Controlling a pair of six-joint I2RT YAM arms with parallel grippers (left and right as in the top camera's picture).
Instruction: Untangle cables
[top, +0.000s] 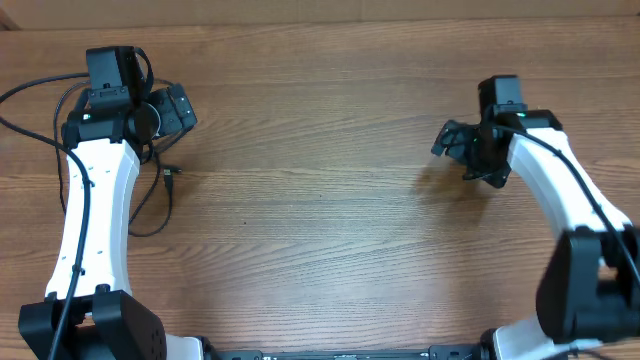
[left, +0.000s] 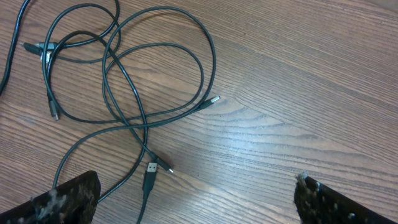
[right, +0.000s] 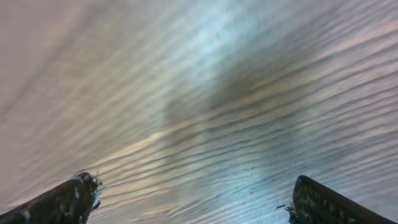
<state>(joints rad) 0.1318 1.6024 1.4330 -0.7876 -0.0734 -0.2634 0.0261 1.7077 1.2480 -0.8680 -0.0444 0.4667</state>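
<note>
You're hovering the left gripper (left: 194, 190), wide open and empty, over the cables (left: 132, 126); be aiming at one loose plug end (left: 212, 99). The right gripper (right: 196, 193) is hanging open, empty too.

Overhead, the cables (top: 170, 173) are largely hidden beneath the left arm (top: 95, 200). In the left wrist view they are cropped at top, left and bottom. The table (right: 205, 93) is blurred in the right wrist view. The left fingers (left: 74, 198) and right fingers (right: 323, 202) are cropped below.
</note>
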